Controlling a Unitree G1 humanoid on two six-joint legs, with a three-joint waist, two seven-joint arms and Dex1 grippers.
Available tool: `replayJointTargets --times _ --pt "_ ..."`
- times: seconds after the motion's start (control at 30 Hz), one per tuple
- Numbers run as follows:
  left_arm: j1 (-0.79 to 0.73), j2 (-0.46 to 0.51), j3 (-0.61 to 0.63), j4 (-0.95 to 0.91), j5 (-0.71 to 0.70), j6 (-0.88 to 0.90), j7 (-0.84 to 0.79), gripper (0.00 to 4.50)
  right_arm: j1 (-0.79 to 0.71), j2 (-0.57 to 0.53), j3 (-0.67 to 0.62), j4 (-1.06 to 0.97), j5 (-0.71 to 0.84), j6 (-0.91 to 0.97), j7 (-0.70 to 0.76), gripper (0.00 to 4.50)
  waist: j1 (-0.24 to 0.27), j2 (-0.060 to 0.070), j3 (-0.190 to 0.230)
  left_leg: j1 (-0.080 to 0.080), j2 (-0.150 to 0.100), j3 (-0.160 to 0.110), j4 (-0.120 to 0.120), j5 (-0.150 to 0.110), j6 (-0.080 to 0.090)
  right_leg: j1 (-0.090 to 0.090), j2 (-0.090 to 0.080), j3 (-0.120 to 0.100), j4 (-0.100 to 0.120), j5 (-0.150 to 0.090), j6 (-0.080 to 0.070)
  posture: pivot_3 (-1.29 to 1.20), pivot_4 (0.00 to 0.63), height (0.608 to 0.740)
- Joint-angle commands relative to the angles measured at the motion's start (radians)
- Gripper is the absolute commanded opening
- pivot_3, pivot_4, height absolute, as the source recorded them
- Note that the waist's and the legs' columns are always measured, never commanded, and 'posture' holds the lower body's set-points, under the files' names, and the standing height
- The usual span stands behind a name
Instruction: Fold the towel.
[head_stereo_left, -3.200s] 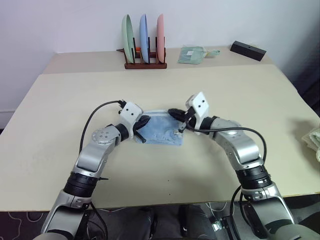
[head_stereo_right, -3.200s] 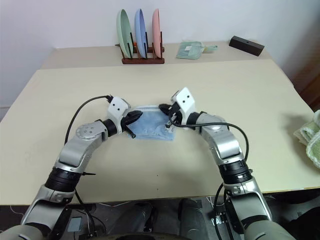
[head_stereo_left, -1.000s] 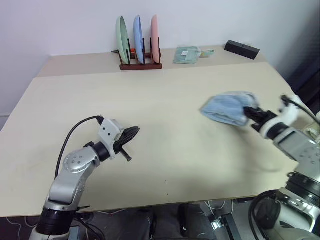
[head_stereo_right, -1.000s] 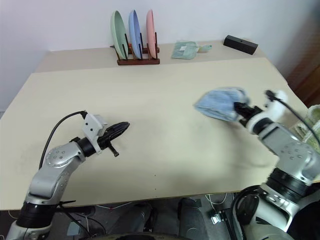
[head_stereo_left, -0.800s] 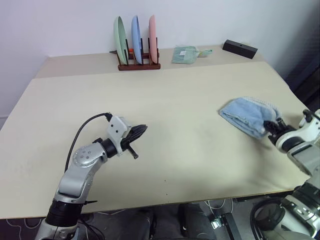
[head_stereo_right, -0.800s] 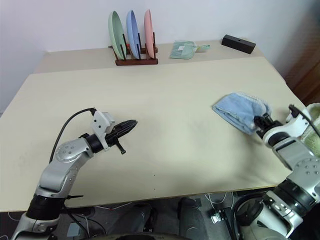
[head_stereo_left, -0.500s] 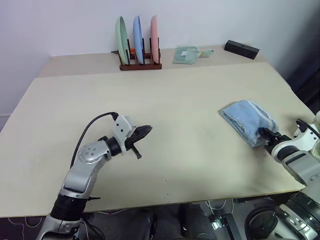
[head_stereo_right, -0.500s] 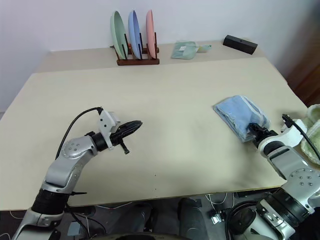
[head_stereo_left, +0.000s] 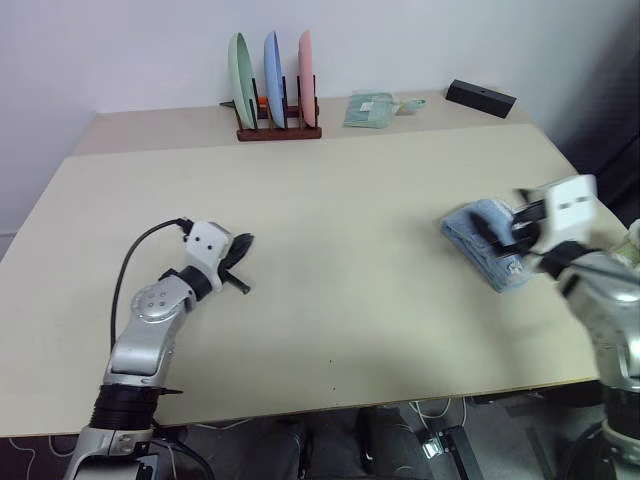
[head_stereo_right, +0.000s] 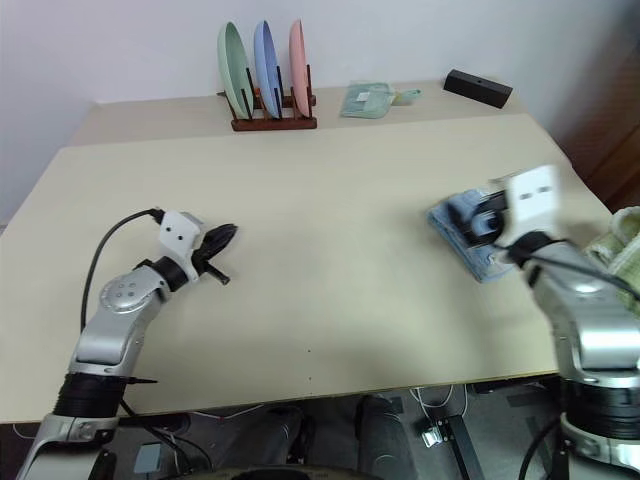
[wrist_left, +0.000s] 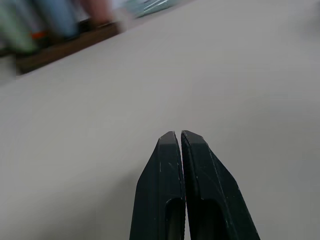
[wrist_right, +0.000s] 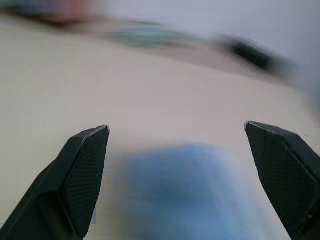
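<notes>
Towel between wide-spread right gripper; left gripper closed, empty.

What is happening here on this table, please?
A two-armed robot is working on a light blue towel, which lies folded near the right edge of the table. The right gripper is open just above the towel and holds nothing. The left gripper is shut and empty, over bare tabletop far from the towel.
</notes>
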Motion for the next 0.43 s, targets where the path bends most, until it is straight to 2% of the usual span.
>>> replayJointTargets --times 0.03,0.23,0.43 --pt "0.027 0.012 0.048 -0.035 0.003 -0.026 0.025 0.11 -0.058 0.02 0.043 0.064 -0.005 -0.096 0.108 4.43 0.008 0.0 0.0 -0.001 0.0 0.0 0.001 0.0 0.0 0.0 0.0 0.0 0.0 0.0 0.0 0.0 0.15 0.74" --pt "0.086 0.006 0.072 -0.083 0.001 -0.023 0.048 0.11 -0.106 0.043 0.148 0.2 -0.071 -0.191 0.23 4.43 0.025 -0.001 0.0 0.0 0.0 0.0 0.002 0.0 0.0 0.001 0.0 0.0 0.0 0.001 0.001 0.0 0.15 0.74" --pt "0.12 -0.007 0.077 -0.121 -0.002 -0.015 0.072 0.11 -0.127 0.054 0.165 0.254 -0.098 -0.231 0.27 4.43 0.024 -0.001 0.0 0.0 0.0 0.0 0.002 0.0 0.0 0.0 0.0 0.0 0.0 0.001 0.001 0.0 0.15 0.74"
